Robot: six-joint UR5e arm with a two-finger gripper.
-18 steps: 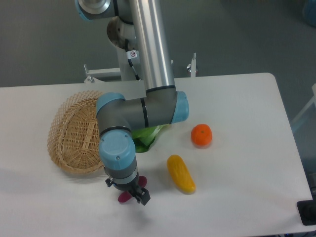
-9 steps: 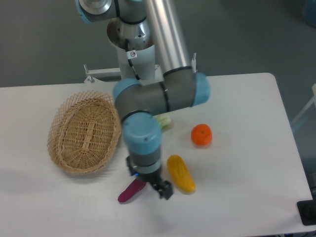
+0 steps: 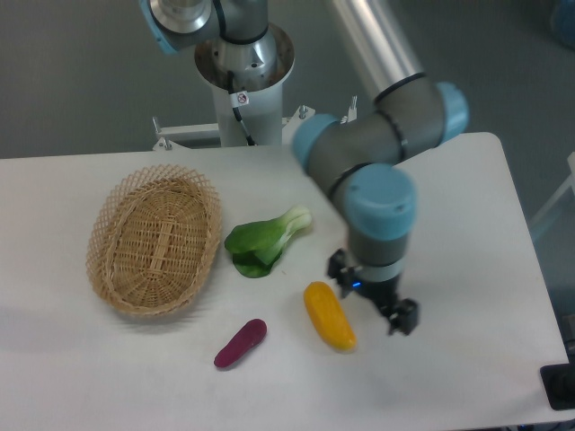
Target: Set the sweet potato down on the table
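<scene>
Slim magenta-purple sweet potato flat on white worktop, well apart from fingers. Fingers spread, holding nothing. Placement judged complete; next, retreat clear of yellow oblong vegetable.

One fixed camera looks steeply down (from the front) at the table.

We see a plain white smooth tabletop under a grey background floor. The slim finger-shaped sweet potato is magenta-purple. The fat oblong vegetable is yellow shading to orange. The leafy bok choy is deep green with a pale whitish-green stem. The oval wicker basket is tan in a criss-cross weave. The arm's two-finger gripper is black below grey links with light blue caps.
</scene>
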